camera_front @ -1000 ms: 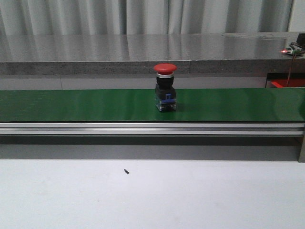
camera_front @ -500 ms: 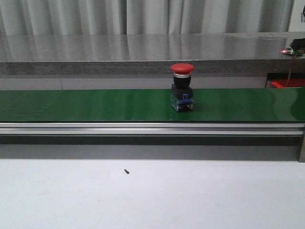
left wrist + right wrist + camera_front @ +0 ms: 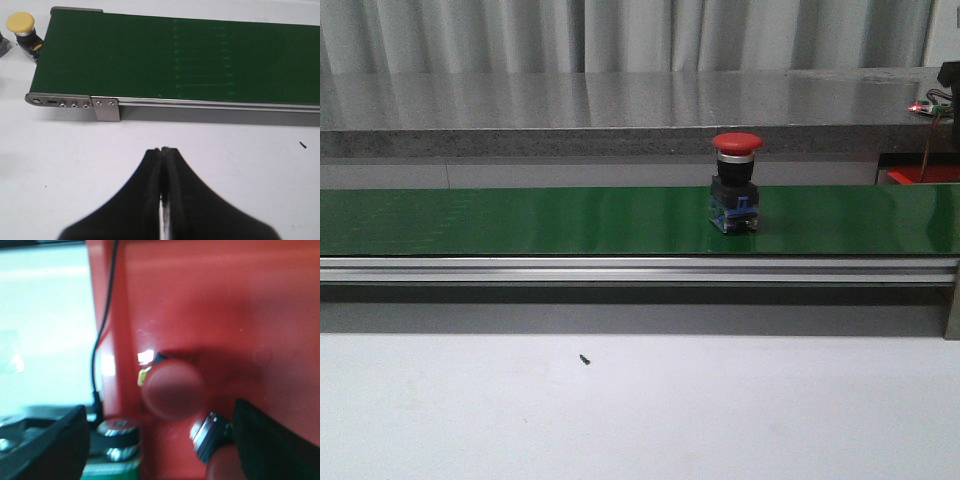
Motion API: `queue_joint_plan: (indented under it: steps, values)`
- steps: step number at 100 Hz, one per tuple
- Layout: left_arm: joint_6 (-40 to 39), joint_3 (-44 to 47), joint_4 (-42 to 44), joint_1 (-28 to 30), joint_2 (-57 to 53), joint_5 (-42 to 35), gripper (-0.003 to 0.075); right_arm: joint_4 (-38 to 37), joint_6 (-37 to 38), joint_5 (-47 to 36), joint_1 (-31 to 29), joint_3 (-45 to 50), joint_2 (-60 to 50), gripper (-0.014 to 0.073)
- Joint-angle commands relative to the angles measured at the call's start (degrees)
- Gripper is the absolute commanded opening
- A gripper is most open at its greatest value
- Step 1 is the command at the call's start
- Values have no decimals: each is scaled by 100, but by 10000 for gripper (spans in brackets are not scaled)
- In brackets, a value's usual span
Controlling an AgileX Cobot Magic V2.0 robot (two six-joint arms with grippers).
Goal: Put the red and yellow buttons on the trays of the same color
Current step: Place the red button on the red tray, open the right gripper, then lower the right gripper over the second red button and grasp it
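Item 1: red mushroom-head push button on a black and blue base [image 3: 736, 183], upright on the green conveyor belt [image 3: 520, 220]. Location: right of belt centre, nearer the belt's front edge. Change: carried steadily rightward from mid-belt over the last second, toward the red tray [image 3: 920, 175] glimpsed past the belt's right end. Judgement: it is entering the right arm's side and will soon want picking before it reaches the belt end.

Item 2: yellow mushroom-head push button [image 3: 21, 26], off the belt's end on the white desk [image 3: 60, 150], unplaced.

Item 3: left gripper [image 3: 163, 150], fingers pressed together, empty, above bare desk near the belt's aluminium side rail [image 3: 210, 104].

Item 4: right gripper [image 3: 160, 440], fingers spread wide, holding nothing, over the red tray's floor. A blurred red-capped button [image 3: 172, 387] lies on the tray between the fingers; a second, metal-collared, lies close beside it.

Clearances: open desk in front of the belt, one small dark speck [image 3: 585, 359]. Belt clear on both sides of the moving button. A black cable [image 3: 102, 330] runs along the tray's edge: snag risk.
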Motion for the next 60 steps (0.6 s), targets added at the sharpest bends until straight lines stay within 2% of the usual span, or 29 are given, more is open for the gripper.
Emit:
queue_joint_plan:
  steps: [1,10,27,60]
  values:
    - [3,-158,-114,-39,-2,-336,-20,218,-114,139,27,-200,-611,545]
    - [3,-158,-114,-39,-2,-336,-20,363,-230,397,93,-190,-730,517]
    - [3,-158,-114,-39,-2,-336,-20,736,-334,845,223,-67,-945,517]
    - [3,-158,-114,-39,-2,-336,-20,877,-402,806,552,926,-1869,517]
